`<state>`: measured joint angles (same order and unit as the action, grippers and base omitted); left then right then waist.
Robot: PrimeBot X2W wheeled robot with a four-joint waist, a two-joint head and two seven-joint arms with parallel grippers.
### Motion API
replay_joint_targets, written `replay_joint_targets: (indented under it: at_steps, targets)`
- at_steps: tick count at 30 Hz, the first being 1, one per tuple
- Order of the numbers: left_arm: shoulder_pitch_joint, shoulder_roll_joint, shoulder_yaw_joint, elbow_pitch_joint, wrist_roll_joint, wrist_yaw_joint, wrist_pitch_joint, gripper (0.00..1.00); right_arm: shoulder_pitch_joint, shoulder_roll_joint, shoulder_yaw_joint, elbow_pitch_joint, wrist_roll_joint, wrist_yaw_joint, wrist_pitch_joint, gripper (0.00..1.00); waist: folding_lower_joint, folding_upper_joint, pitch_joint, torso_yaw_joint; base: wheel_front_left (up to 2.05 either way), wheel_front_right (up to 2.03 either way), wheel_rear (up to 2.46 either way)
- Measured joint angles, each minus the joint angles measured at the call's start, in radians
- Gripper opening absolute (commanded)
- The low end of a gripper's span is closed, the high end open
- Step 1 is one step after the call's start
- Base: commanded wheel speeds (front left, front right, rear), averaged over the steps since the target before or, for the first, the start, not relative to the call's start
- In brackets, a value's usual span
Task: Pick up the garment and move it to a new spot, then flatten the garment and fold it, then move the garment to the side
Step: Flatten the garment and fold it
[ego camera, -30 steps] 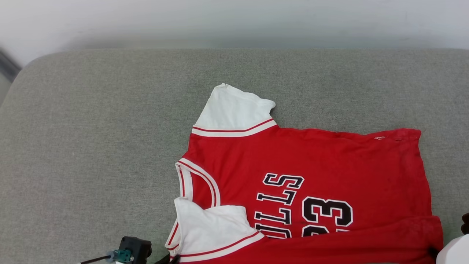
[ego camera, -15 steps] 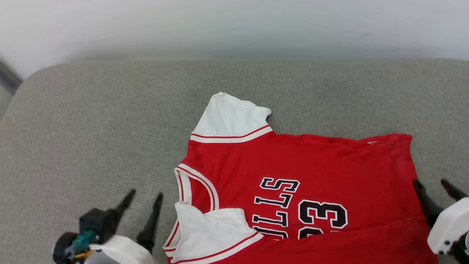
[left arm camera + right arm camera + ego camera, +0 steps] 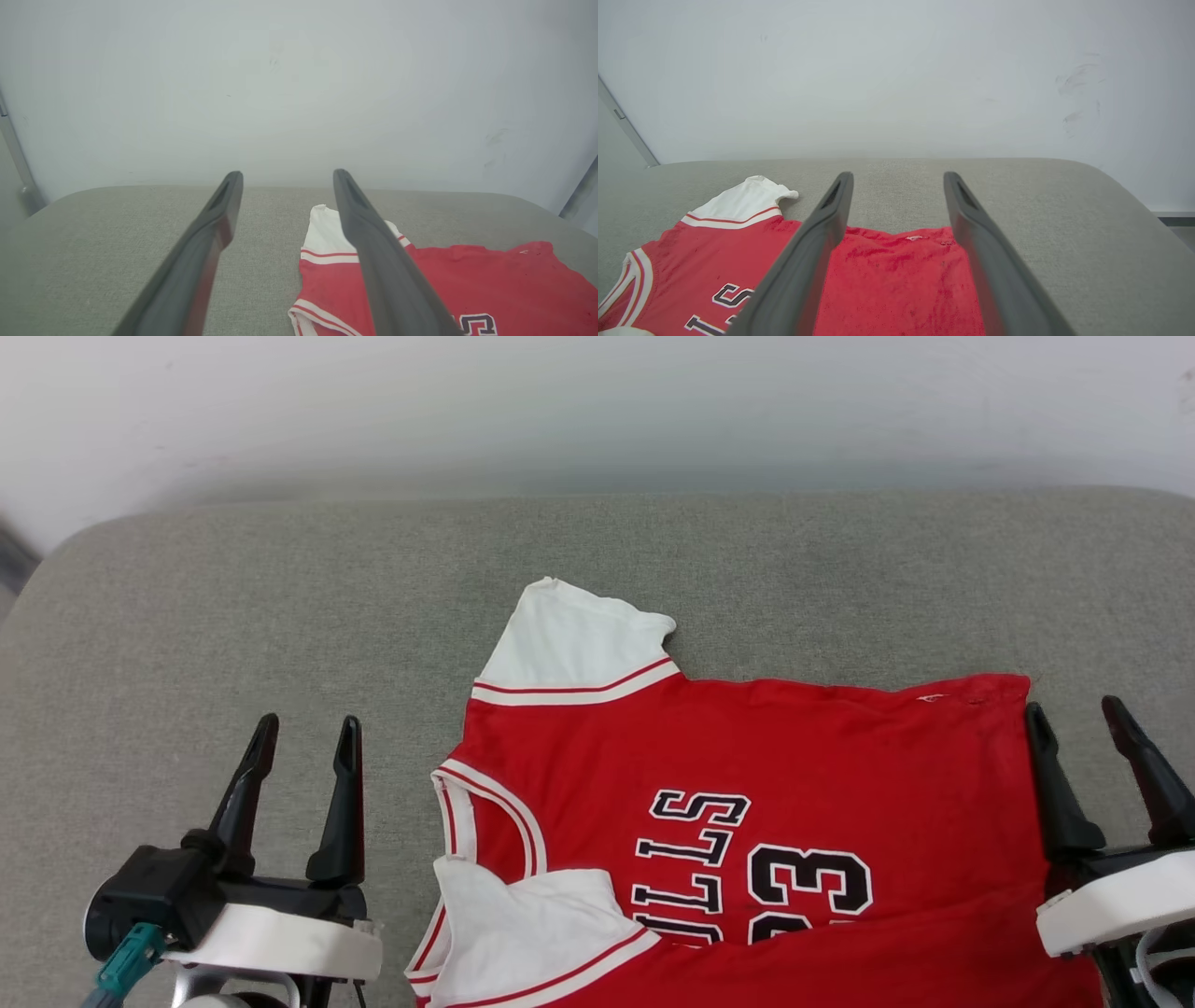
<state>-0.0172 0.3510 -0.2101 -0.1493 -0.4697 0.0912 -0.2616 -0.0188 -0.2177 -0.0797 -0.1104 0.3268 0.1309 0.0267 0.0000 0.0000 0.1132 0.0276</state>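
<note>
The shirt [image 3: 794, 756] between the left claw [image 3: 309, 723] and right claw [image 3: 1072, 707] is red, with white sleeves, red-and-white striped trim and collar, and black white-edged letters and "23". Both claws are black. Under them the cushion [image 3: 233, 616] is speckled grey; beyond them the wall [image 3: 560, 401] is pale grey.

The left hand [image 3: 309, 723] and right hand [image 3: 1072, 707] both point forward, spread wide and empty.
</note>
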Motion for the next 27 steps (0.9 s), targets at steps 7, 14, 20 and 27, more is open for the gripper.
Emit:
replay_joint_targets:
  at_steps: [7, 14, 20, 27]
  targets:
    - [0.015, -0.069, 0.085, 0.04, 0.075, -0.112, -0.001, 1.0, -0.001, -0.009, 0.053, 0.028, -0.008, 0.0, -0.117, 1.0, 0.0, 0.0, 0.021, -0.026, 0.0, 0.0, 0.0]
    - [-0.087, -0.062, 0.083, 0.111, 0.095, -0.189, -0.001, 1.0, -0.037, -0.002, 0.071, 0.027, -0.01, 0.0, -0.166, 1.0, 0.0, 0.0, 0.069, -0.064, 0.0, 0.0, 0.0]
    - [-0.308, 0.045, 0.04, 0.169, 0.05, -0.214, 0.128, 1.0, -0.075, 0.003, 0.083, 0.015, -0.01, 0.0, -0.186, 1.0, 0.0, 0.0, 0.151, -0.103, 0.0, 0.0, 0.0]
    - [-0.589, 0.237, -0.129, 0.228, -0.097, -0.222, 0.427, 1.0, -0.116, 0.021, 0.102, 0.026, -0.011, 0.0, -0.213, 1.0, 0.0001, 0.0001, 0.249, -0.167, 0.0, 0.0, 0.0]
